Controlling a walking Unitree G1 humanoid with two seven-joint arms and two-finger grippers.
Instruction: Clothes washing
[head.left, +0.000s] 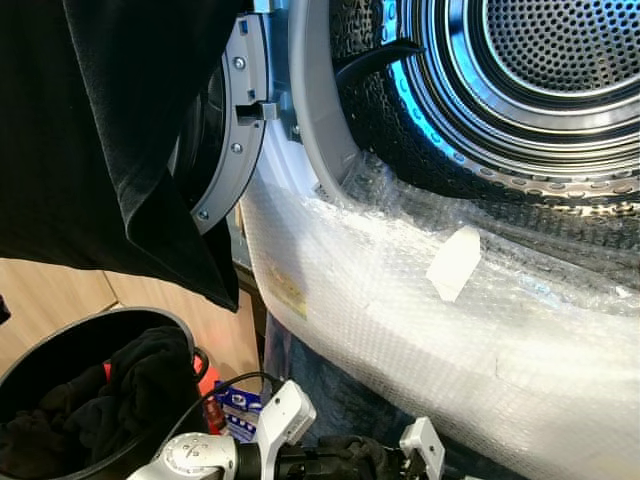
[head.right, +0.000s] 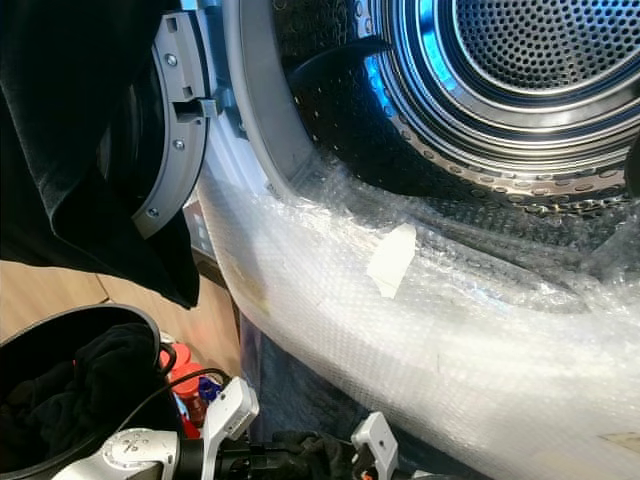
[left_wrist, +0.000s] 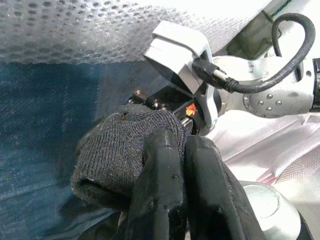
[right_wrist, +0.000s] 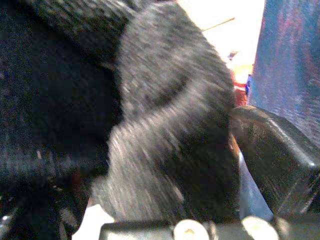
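A dark grey knit garment (left_wrist: 120, 150) is bunched low in front of the washing machine, seen at the bottom of the left eye view as a dark lump (head.left: 345, 458). My left gripper (left_wrist: 182, 142) is shut on it, its two black fingers pressed together over the cloth. My right gripper (right_wrist: 210, 155) meets it from the other side, with the same knit packed between its fingers; one finger (right_wrist: 272, 150) shows beside the cloth. The open steel drum (head.left: 520, 90) is above and to the right. A black bucket (head.left: 60, 335) with dark clothes stands at lower left.
Bubble wrap (head.left: 400, 300) covers the machine's front below the drum opening, with a white tape patch (head.left: 452, 262). The round door (head.left: 235, 130) is swung open to the left, and a large black cloth (head.left: 110, 120) hangs over it. A red item (head.right: 180, 375) lies on the wooden floor.
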